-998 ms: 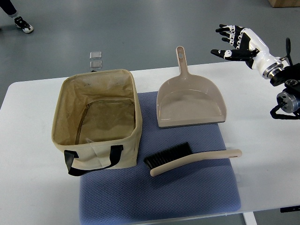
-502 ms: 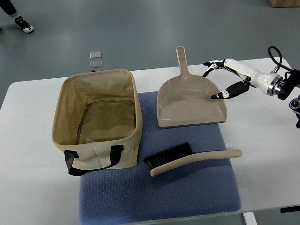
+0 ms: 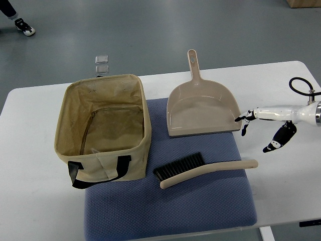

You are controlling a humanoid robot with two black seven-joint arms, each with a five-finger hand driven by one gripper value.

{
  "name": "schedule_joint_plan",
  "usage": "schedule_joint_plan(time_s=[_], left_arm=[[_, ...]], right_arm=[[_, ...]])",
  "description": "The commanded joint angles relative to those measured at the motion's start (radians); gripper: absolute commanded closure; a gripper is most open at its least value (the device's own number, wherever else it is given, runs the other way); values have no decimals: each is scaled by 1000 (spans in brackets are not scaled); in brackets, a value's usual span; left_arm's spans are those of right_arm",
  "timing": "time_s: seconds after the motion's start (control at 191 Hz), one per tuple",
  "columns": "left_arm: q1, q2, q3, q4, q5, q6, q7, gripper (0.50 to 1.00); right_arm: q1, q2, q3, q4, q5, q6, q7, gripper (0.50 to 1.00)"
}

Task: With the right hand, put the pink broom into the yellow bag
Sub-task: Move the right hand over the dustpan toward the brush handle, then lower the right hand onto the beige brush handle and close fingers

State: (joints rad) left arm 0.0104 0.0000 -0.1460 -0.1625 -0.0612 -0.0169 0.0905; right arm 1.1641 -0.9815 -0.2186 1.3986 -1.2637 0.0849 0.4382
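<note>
The pinkish-beige broom with black bristles lies on the blue mat, its handle end pointing right. The yellow fabric bag stands open and empty at the left, its black handle facing me. My right hand comes in from the right edge and hovers over the table just above and to the right of the broom's handle end, beside the dustpan's right corner. Its fingers are spread and hold nothing. The left arm does not show.
A beige dustpan lies behind the broom, handle pointing away. The white table ends close to the right of my hand. A person's shoe shows on the floor at top left. Small clear tiles lie on the floor.
My right hand has come down from high at the back right, past the dustpan's right side, to just above the broom's handle end. The broom and bag have not moved.
</note>
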Motion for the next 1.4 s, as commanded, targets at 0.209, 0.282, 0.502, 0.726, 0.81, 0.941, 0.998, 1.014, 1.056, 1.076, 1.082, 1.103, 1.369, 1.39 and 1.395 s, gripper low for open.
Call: schedule_joint_plan(time_s=[0.209,0.282,0.502,0.726,0.81,0.941,0.998,1.014,1.056,1.076,1.082,1.103,1.369,1.39,1.395], left_arm=[[0,0,-1,0,0,0,0,500],[0,0,-1,0,0,0,0,500],[0,0,0,0,0,0,0,500],[0,0,0,0,0,0,0,500],[0,0,0,0,0,0,0,500],[0,0,-1,0,0,0,0,500],[0,0,-1,0,0,0,0,500],[0,0,-1,0,0,0,0,500],[0,0,0,0,0,0,0,500],[0,0,-1,0,0,0,0,500],[0,0,-1,0,0,0,0,500],[0,0,-1,0,0,0,0,500],[0,0,0,0,0,0,0,500],[0,0,-1,0,0,0,0,500],[0,0,-1,0,0,0,0,500]], right_arm=[[2,63,-2,42,-6,-13,-36,570],[-4,76,-1,40,-3,-39,-58,570],[-32,116,-2,43,-5,-44,-55,570],[-61,167,1,42,-6,-45,-52,570],[-75,168,2,39,-6,-53,-53,570],[-93,168,16,37,-8,-54,-55,570],[-103,168,18,36,-10,-54,-58,570],[-106,168,18,36,-10,-56,-58,570],[-112,170,21,34,-10,-59,-59,570],[-116,170,24,34,-11,-63,-59,570],[-116,170,24,34,-11,-63,-59,570],[-121,172,25,33,-11,-70,-61,570],[-155,179,53,27,-19,-111,-59,570],[-155,179,53,27,-23,-114,-59,570],[-155,179,53,27,-26,-116,-59,570]])
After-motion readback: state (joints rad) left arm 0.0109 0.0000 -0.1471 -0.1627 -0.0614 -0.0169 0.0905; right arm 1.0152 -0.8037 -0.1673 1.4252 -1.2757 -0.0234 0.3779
